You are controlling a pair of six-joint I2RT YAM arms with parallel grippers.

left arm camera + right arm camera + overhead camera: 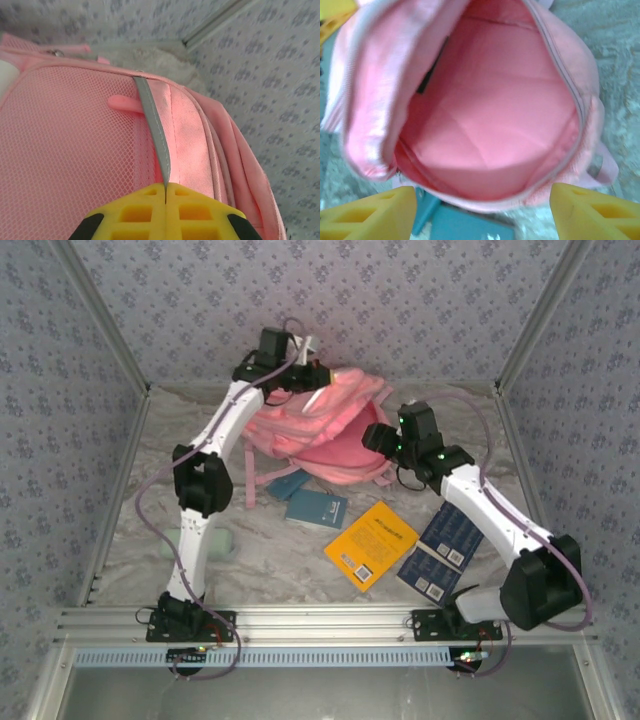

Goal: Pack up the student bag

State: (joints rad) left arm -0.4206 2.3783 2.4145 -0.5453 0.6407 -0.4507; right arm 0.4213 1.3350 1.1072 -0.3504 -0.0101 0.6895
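Student bag (pixel 330 430) lies at desk (pixel 270 560) rear, mouth open. Left end effector (pixel 165 192) clenched on its grey trim (pixel 152 120), apparently lifting the opening; right end effector (pixel 483 192) released, empty, facing inside.

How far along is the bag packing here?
Done: the backpack lies unzipped, its inside looking empty. In hand: the left gripper pinches its grey strip; the right gripper hangs open at the mouth. Left: the yellow book and blue books lie on the table.
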